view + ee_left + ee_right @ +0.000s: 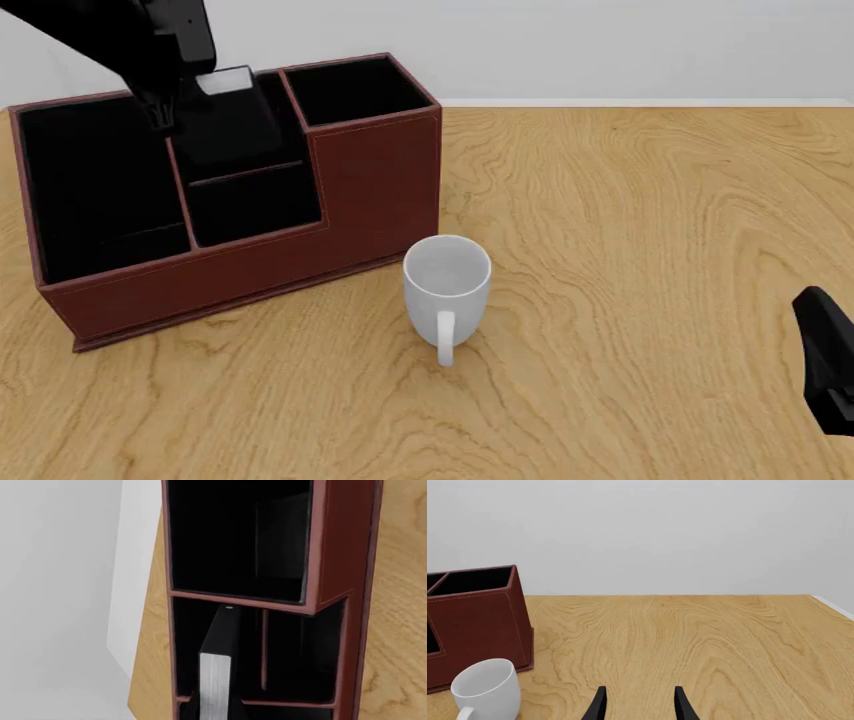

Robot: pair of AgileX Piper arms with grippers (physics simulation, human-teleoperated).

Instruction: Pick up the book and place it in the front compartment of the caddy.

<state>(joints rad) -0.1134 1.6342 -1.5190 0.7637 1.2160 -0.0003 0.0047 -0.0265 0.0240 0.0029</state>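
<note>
Book stands upright inside the caddy, in a small black-lined pocket beside the tall square one. Left arm is above it; finger spread cannot be told. Right gripper is parted, empty, low over the table, well right of the mug.

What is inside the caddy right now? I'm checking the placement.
The book stands in a middle pocket of the caddy. The other pockets look empty, though the left arm covers part of them.

Open wood right of the mug; caddy walls close around the book.
</note>
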